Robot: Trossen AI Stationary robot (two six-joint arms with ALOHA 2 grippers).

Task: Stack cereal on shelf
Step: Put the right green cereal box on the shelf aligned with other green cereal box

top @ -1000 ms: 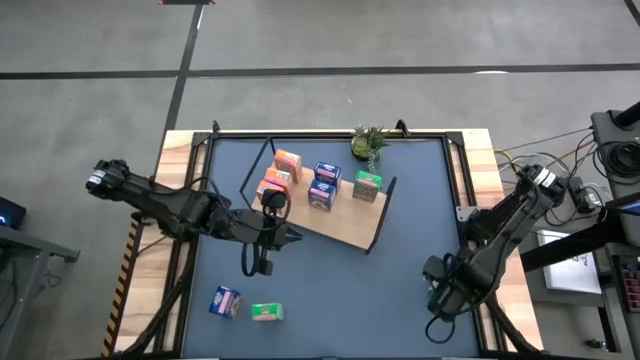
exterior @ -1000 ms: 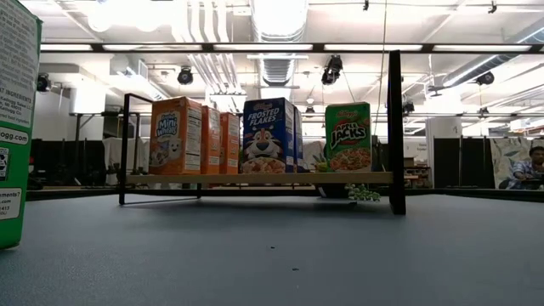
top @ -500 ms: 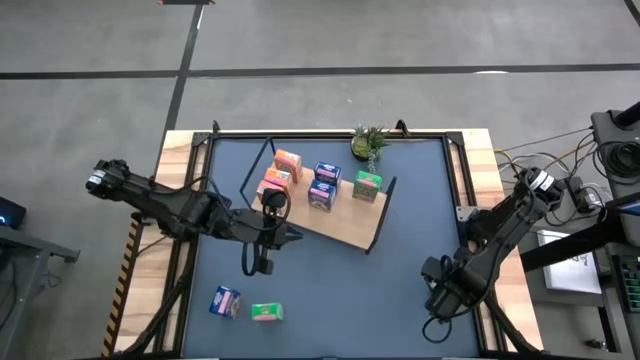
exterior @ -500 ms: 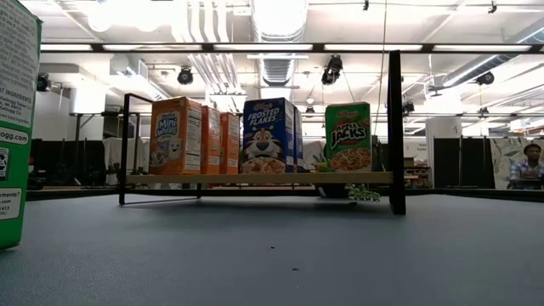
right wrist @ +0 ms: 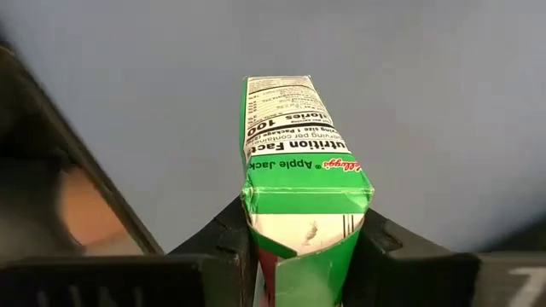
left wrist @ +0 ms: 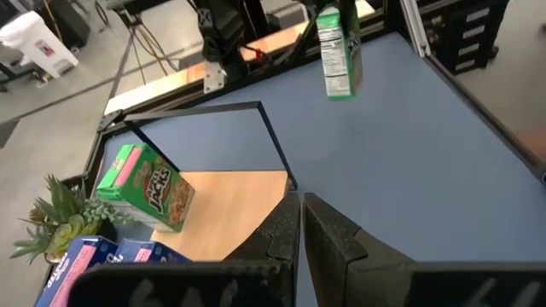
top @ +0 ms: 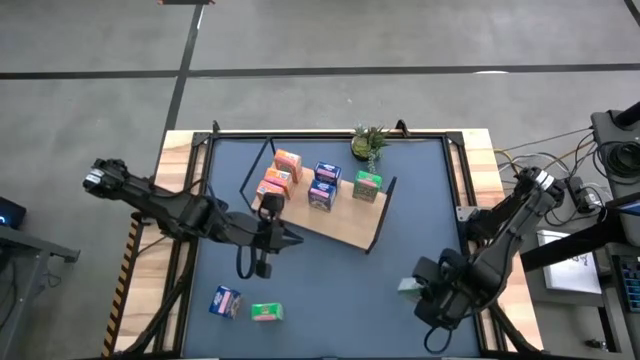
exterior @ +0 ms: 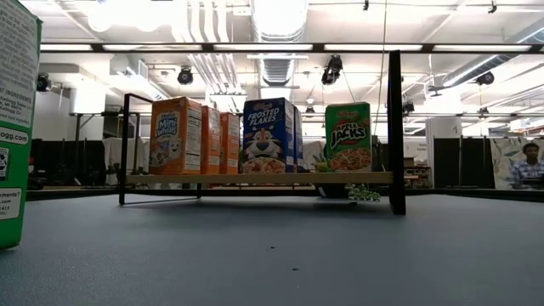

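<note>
One green printed cereal box (right wrist: 305,183) sits clamped between the right gripper (right wrist: 300,247) fingers (right wrist: 223,234).
Left gripper (left wrist: 300,223) fingers pressed together, empty, over the blue tabletop in front of the light-wood shelf board (left wrist: 235,205).

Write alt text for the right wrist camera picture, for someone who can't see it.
A green Apple Jacks cereal box fills the centre, clamped between the right gripper's two dark fingers, its nutrition panel facing the camera. Behind it is only the plain blue tabletop, with a dark blurred part of the arm at one edge.
</note>
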